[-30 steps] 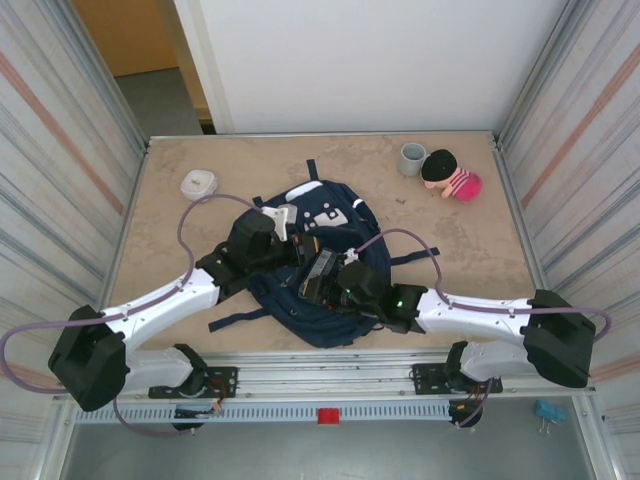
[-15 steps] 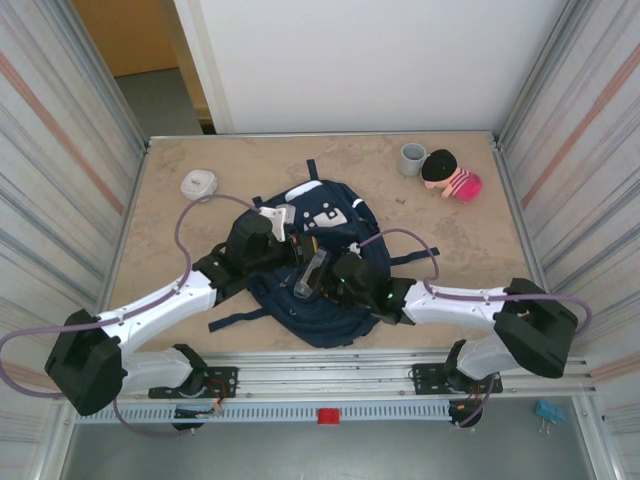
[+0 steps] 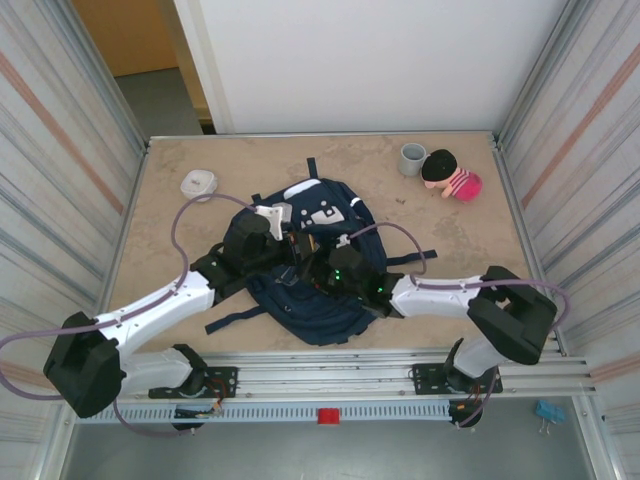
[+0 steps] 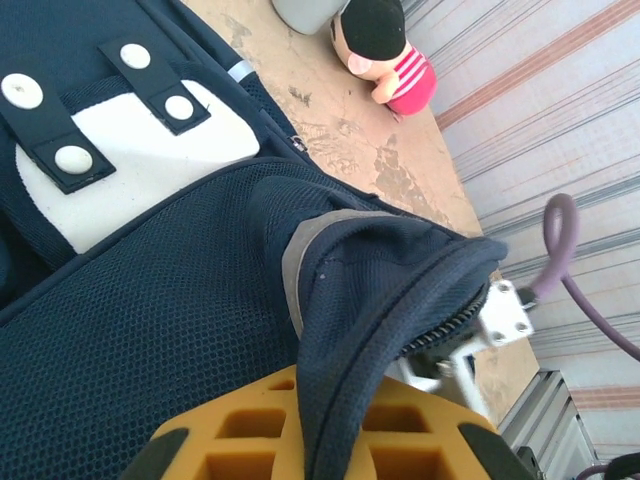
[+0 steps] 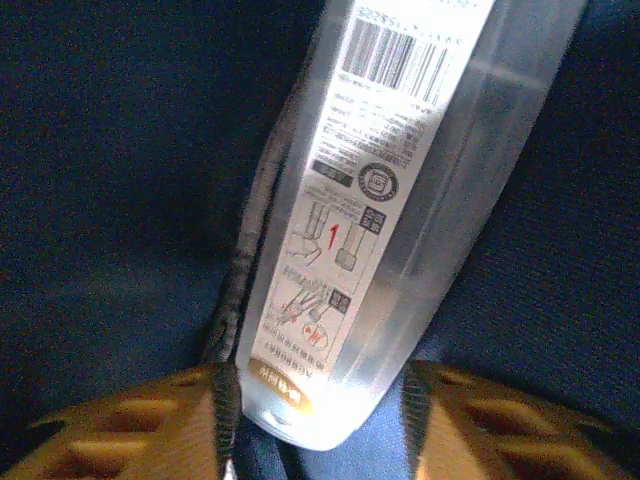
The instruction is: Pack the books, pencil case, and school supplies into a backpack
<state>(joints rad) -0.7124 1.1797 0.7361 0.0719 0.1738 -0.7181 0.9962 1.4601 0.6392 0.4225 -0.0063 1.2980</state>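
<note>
Top external view: both arms meet at the navy backpack (image 3: 310, 312), which lies in the middle of the table (image 3: 460, 235).
The left pincer (image 4: 325, 440) is pinched together on the backpack's zipper rim, with a fold of fabric raised between its yellow pads. The right pincer (image 5: 315, 420) is clamped on the near end of a translucent labelled supply box (image 5: 385, 190), which lies against the dark blue backpack fabric.

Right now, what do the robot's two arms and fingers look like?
The left arm and right arm have white links between bulky black joints, each trailed by a looping purple cable. Small green lights glow on the right arm. The fingers are orange-yellow with a waffle-like grid.
</note>
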